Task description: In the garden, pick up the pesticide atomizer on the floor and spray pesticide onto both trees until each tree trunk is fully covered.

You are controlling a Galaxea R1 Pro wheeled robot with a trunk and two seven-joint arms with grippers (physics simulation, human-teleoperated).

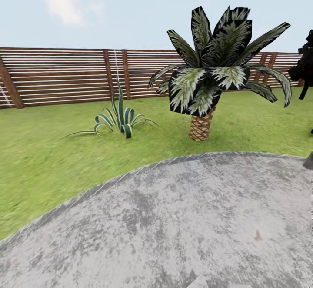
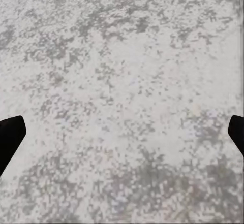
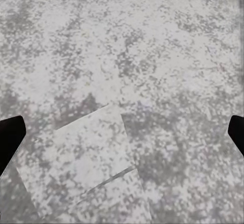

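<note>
Pesticide atomizer: we cannot tell from these views where it lies, nor where the two smooth-trunked trees stand. From the head view we look over a rounded patch of mottled grey paving [image 1: 174, 227] edged by grass [image 1: 43, 162]. On the grass, just past the paving's rim, stands a short palm [image 1: 217, 75] with a scaly trunk, and to its left, well apart, a spiky striped plant [image 1: 119, 120]. A wooden slat fence [image 1: 65, 75] runs behind both, and a dark conifer [image 1: 304, 70] is cut off at the right edge. A small brown speck [image 1: 258, 236] lies on the paving. Our left pincer [image 2: 122, 137] hangs over bare paving, its black fingertips [image 2: 10, 137] spread wide with nothing between them. Our right pincer [image 3: 122, 137] is likewise released and empty, its fingertips [image 3: 10, 137] far apart above a paler square slab [image 3: 81, 158] on the same grey floor.
</note>
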